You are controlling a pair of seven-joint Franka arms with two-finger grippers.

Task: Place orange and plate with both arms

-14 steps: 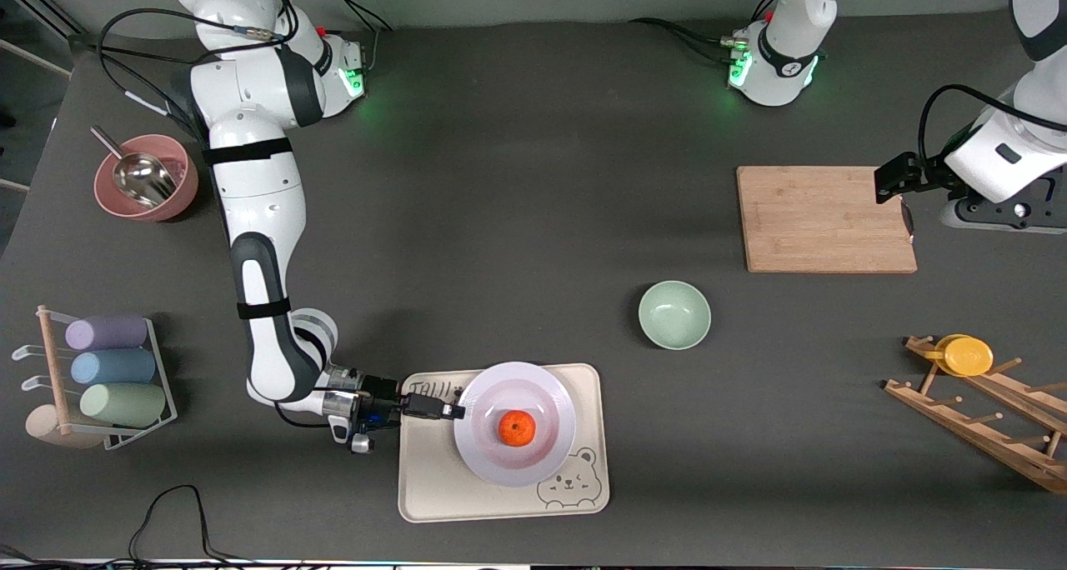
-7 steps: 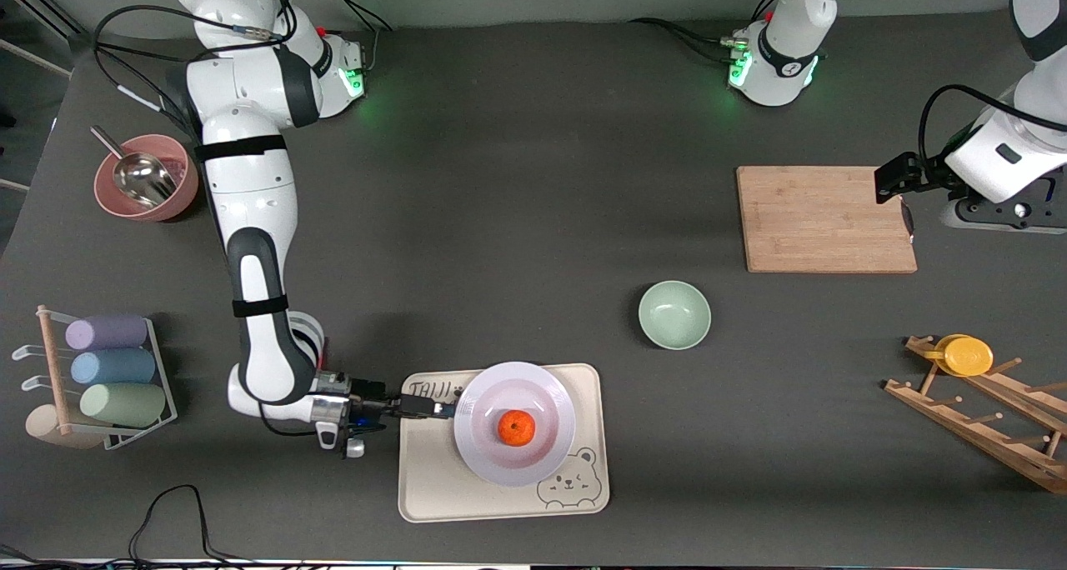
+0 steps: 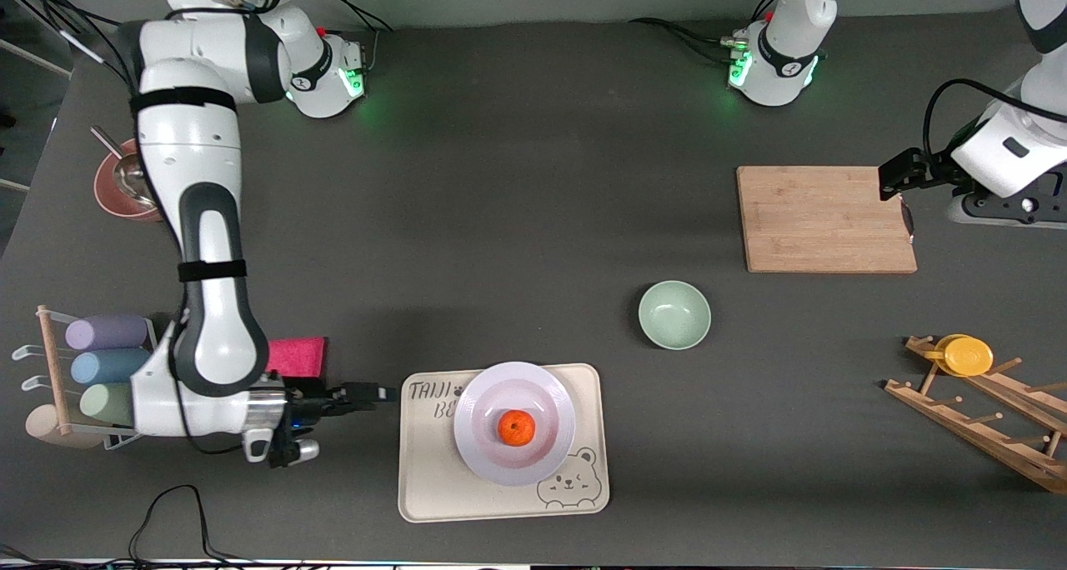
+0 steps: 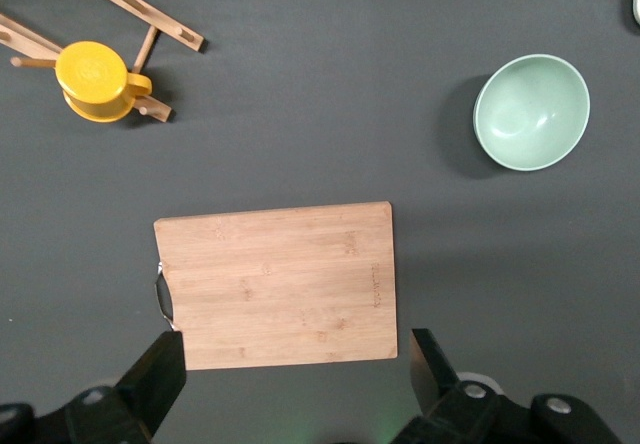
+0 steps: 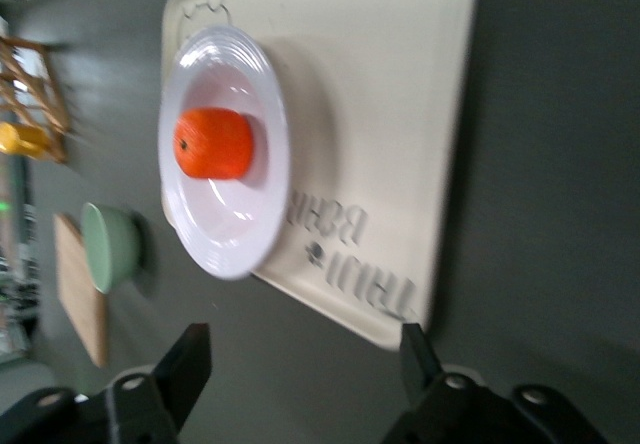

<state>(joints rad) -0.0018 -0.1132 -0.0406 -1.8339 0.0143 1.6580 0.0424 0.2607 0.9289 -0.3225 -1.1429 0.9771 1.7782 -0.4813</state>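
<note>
The orange (image 3: 517,427) sits in the sunken centre of the white plate (image 3: 477,399). The plate rests on the cream bear-print tray (image 3: 433,487), near the front camera. The right wrist view also shows the orange (image 5: 213,144), the plate (image 5: 228,239) and the tray (image 5: 400,114). My right gripper (image 3: 377,393) (image 5: 300,359) is open and empty, low over the table beside the tray's end toward the right arm's end, apart from the plate. My left gripper (image 3: 1000,210) (image 4: 295,349) is open and empty, high up by the wooden cutting board (image 3: 825,218), where the arm waits.
A pale-green bowl (image 3: 674,314) stands between the tray and the cutting board. A wooden rack (image 3: 984,420) holds a yellow cup (image 3: 967,355) at the left arm's end. A pink cloth (image 3: 296,356), a rack of pastel cups (image 3: 108,370) and a pink bowl (image 3: 125,195) lie at the right arm's end.
My right gripper was at the plate's rim and has drawn back off the tray toward the right arm's end. Plate and orange stay put. The left gripper has barely shifted.
</note>
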